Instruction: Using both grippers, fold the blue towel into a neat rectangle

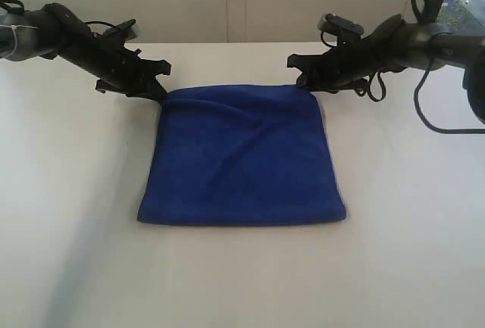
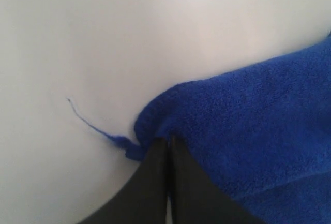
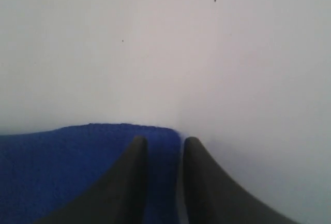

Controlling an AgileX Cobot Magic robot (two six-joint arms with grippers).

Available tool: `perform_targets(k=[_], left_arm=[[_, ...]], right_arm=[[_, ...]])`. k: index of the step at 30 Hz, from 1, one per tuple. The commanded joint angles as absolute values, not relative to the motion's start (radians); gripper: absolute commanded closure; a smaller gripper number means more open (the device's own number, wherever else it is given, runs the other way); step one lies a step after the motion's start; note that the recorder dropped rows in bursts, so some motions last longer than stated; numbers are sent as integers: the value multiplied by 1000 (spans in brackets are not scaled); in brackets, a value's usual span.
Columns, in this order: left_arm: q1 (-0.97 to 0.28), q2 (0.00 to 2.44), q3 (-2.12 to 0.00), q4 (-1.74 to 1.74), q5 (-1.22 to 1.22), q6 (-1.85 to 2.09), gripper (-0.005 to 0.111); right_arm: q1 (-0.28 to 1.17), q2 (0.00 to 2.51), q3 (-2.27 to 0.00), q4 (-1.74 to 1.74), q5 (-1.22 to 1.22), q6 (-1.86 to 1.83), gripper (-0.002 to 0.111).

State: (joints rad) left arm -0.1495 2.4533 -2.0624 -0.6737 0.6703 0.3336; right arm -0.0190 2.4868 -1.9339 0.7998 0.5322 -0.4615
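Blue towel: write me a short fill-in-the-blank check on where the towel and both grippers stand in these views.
1. The blue towel lies on a ____ table.
2. The left gripper is ____ on one towel corner.
3. A loose blue ____ trails from that corner onto the table.
4. The right gripper sits at another corner, so ____ corners have a gripper.

Missing words: white; shut; thread; two.

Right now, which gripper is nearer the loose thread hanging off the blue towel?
Left. The left gripper pinches the blue towel at the corner where the loose thread trails out; the right gripper is closing on the other far corner.
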Motion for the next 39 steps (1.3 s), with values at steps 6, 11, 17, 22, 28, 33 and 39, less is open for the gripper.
perform_targets(k=[6, 11, 17, 22, 28, 33, 39], left_arm=[[-151, 2453, -2065, -683, 674, 337, 106], [-151, 2453, -2065, -683, 658, 337, 106], [-151, 2453, -2065, -687, 649, 337, 106], [-151, 2453, -2065, -689, 642, 337, 106], [-151, 2453, -2065, -689, 624, 311, 87], [-151, 2453, -2073, -695, 628, 311, 59], [-119, 2417, -2142, -650, 734, 311, 54]], right_arm=[[-21, 2486, -1934, 788, 518, -497, 108], [-21, 2453, -1934, 766, 499, -497, 108], [-21, 2425, -1934, 693, 481, -497, 108], [-21, 2444, -1932, 680, 485, -497, 108], [-21, 2459, -1932, 680, 485, -497, 95], [-23, 2448, -1932, 678, 497, -465, 66], [-63, 2382, -1932, 656, 675, -402, 63]])
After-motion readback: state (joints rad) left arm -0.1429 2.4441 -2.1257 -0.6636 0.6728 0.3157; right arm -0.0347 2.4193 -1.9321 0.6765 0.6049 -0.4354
